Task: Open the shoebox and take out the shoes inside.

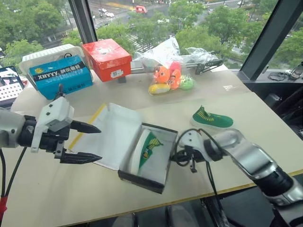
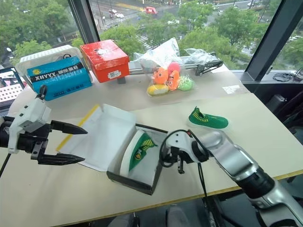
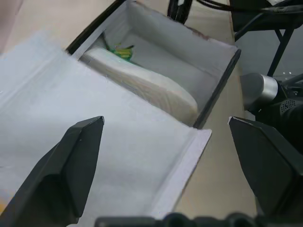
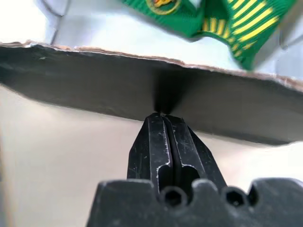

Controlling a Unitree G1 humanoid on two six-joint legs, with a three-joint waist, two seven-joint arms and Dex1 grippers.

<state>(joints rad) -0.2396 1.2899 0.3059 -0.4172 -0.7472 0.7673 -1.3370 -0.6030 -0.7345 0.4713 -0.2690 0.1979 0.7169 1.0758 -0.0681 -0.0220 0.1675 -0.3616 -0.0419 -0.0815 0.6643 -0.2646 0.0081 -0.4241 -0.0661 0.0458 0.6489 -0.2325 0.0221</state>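
Observation:
The shoebox (image 1: 124, 177) lies open in the middle of the table, its white-lined lid (image 1: 113, 132) folded out flat to the left. One green shoe (image 1: 149, 149) with a white sole lies in the black base. The other green shoe (image 1: 211, 119) rests on the table to the right. My left gripper (image 1: 100, 143) hovers open at the lid's left edge, nothing between its fingers. My right gripper (image 4: 161, 116) is shut, and its tips meet the outside of the box's black right wall (image 4: 227, 113).
At the back left stand a blue box lettered XHYYY (image 1: 60, 75) and a red box (image 1: 108, 57). Plush toys in clear plastic (image 1: 170, 78) lie at the back centre. A laptop (image 1: 9, 85) sits at the far left. The table's front edge (image 1: 236, 187) runs near my right arm.

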